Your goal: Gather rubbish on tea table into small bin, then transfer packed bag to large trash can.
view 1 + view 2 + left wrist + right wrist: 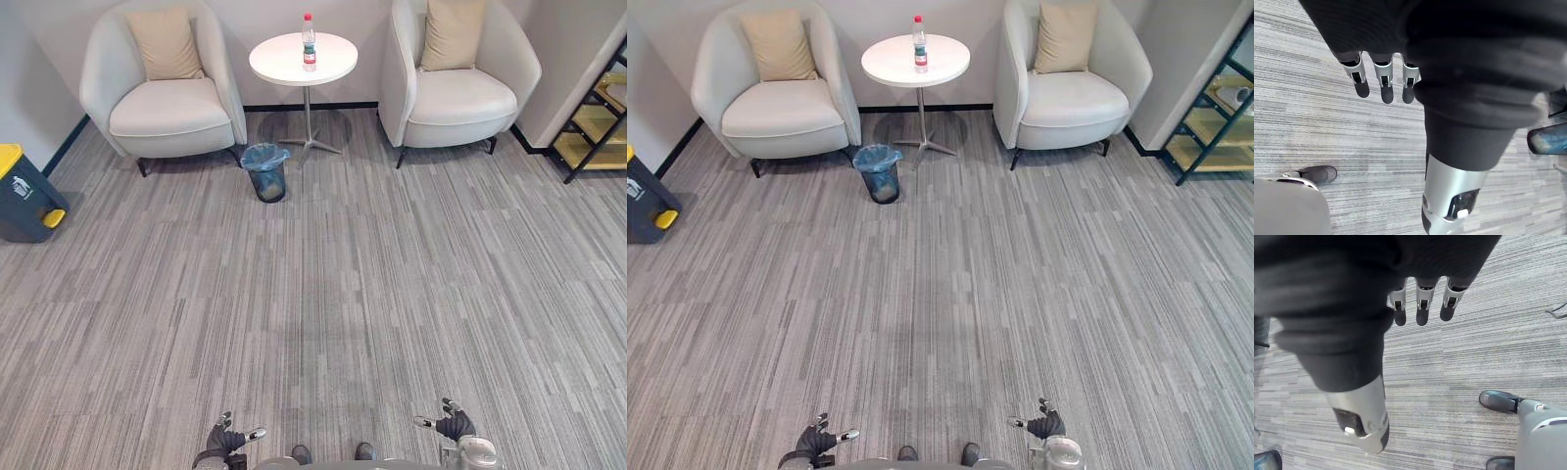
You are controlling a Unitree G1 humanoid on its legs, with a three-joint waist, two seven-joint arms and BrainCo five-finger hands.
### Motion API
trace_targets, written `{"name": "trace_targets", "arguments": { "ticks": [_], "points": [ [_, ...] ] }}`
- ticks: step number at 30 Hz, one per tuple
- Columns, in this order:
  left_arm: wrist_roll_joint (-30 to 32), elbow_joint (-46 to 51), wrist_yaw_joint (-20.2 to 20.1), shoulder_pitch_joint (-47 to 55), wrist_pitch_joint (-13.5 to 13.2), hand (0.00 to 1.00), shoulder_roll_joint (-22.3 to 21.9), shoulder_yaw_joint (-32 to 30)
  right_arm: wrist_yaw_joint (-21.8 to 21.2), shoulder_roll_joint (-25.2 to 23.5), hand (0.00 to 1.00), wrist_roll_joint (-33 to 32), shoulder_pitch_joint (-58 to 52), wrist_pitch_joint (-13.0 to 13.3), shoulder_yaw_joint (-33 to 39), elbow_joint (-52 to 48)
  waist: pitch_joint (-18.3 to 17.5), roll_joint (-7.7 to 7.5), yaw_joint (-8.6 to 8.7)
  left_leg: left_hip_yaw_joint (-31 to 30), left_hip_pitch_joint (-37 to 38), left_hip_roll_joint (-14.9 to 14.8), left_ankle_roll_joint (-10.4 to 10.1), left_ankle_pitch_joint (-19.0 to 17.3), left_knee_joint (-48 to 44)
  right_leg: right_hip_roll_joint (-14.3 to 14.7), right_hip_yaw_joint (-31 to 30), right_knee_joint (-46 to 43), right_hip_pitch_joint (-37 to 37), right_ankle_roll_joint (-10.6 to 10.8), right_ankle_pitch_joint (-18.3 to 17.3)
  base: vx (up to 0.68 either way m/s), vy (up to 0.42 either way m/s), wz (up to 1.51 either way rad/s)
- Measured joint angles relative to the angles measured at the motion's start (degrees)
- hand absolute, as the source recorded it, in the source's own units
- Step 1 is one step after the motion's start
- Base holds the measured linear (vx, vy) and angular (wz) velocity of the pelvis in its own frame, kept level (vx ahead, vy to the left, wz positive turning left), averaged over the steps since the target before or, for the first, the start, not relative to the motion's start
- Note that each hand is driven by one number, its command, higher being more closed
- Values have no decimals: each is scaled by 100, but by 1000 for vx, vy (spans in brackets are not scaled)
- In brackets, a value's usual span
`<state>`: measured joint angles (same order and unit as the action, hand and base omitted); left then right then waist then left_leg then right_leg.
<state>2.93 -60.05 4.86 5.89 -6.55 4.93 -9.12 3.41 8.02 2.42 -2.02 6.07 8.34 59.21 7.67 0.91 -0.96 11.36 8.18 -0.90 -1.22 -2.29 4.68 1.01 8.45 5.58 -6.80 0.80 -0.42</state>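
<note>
Left hand [229, 438] and right hand [447, 423] empty, fingers straight, well short of bench [279, 61]. Advise gripping upright bottle [309, 42] mid-body.

Wide bare carpet [323, 313] runs from the robot to 12 o'clock. Tea table [284, 61] at 12, left armchair [167, 108] at 11 and right armchair [460, 98] at 1 close on either side. Small bin [266, 174] on the floor at 11, near the table's foot and the left armchair. Bottle [309, 43] stands on the tabletop. Large trash can [24, 196] at 10, shelf [598, 122] at 2, both well off the middle.
</note>
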Motion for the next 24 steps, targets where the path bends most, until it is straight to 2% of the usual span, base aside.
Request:
{"name": "trace_targets", "arguments": {
  "ticks": [4,6,8,9,10,11,12,13,15,16,18,19,20,22,23,24],
  "points": [
    [-4,80,2,1,-5,0,4,1,4,3,0,0,106,-7,1,-17,30,4,-20,136,-325,-15,99,-314,-473,-37,-157,-109,184,31,-46,26,18,-24],
    [-10,138,4,-9,-8,0,-2,6,10,16,0,0,200,-16,1,-19,90,68,-35,242,-556,-66,146,-641,-972,-76,-257,-588,446,87,-313,77,38,-24],
    [-14,158,4,-29,-9,0,-4,12,13,25,0,-1,213,-18,3,-18,119,96,-36,268,-597,-66,184,-783,-1142,-117,-274,-929,578,120,-507,72,60,-11],
    [-45,188,6,-33,-9,0,-3,16,13,25,0,-2,214,-22,4,-18,128,107,-55,297,-615,-45,219,-931,-1293,-186,-309,-1379,746,205,-771,114,119,-7],
    [-77,232,7,-38,-12,0,-3,83,12,30,0,-3,201,-28,8,-17,138,125,-76,305,-615,4,287,-1109,-1443,-322,-294,-2207,1067,416,-1118,130,158,-6],
    [-79,245,6,-44,-12,0,-2,148,11,28,0,-3,196,-31,8,-17,162,149,-101,312,-556,34,327,-1182,-1500,-426,-218,-2915,1343,545,-1238,111,138,-1],
    [-80,251,6,-44,-12,0,6,202,9,19,0,-3,178,-31,7,-18,172,152,-121,314,-488,74,358,-1203,-1509,-508,-181,-3431,1543,582,-1269,167,153,16],
    [-81,272,4,-69,-13,0,55,299,6,-23,0,-3,140,-36,8,-18,280,84,-124,279,-236,213,432,-1245,-1484,-816,-23,-4767,1996,502,-1285,155,102,24],
    [-91,276,5,-104,-11,0,129,320,-4,-14,0,-10,139,-35,9,-34,385,64,-113,195,61,298,517,-1402,-1469,-1080,209,-5699,2329,364,-1432,221,91,25],
    [-105,276,5,-100,-8,0,150,320,-1,4,0,-10,158,-34,8,-36,397,65,-100,132,143,297,522,-1441,-1457,-1120,311,-5795,2409,337,-1486,270,43,28],
    [-118,276,9,-118,-7,0,211,320,-3,49,0,-11,264,-26,-5,-60,483,156,54,-51,452,154,515,-1476,-1225,-1094,714,-5468,2723,305,-1626,347,-18,41],
    [-119,276,9,-161,-6,0,211,320,-2,74,0,-11,290,-26,-7,-93,506,125,88,-68,531,90,511,-1476,-1178,-1065,828,-5277,2795,293,-1619,420,-90,38],
    [-123,275,8,-269,-6,0,224,323,-3,123,0,-11,287,-25,-26,-140,639,247,104,-140,639,-43,510,-1475,-1108,-935,972,-4747,2993,242,-1566,384,-114,42],
    [-124,274,6,-370,-14,0,254,340,-1,128,0,-13,310,-24,-37,-174,647,156,196,-329,704,-149,361,-1446,-1077,-732,1016,-3490,3116,167,-989,476,-150,51],
    [-123,276,-2,-376,-34,0,283,351,-1,101,0,-15,202,-23,-38,-172,620,26,198,-395,822,-106,143,-1512,-1078,-691,1030,-2871,3080,-151,-316,542,-199,45],
    [-116,246,-1,-393,-30,0,253,319,0,118,0,-21,139,-21,-35,-162,629,-31,230,-454,942,-132,-44,-1626,-1174,-694,993,-2949,3064,-627,35,545,-202,29]
  ]
}}
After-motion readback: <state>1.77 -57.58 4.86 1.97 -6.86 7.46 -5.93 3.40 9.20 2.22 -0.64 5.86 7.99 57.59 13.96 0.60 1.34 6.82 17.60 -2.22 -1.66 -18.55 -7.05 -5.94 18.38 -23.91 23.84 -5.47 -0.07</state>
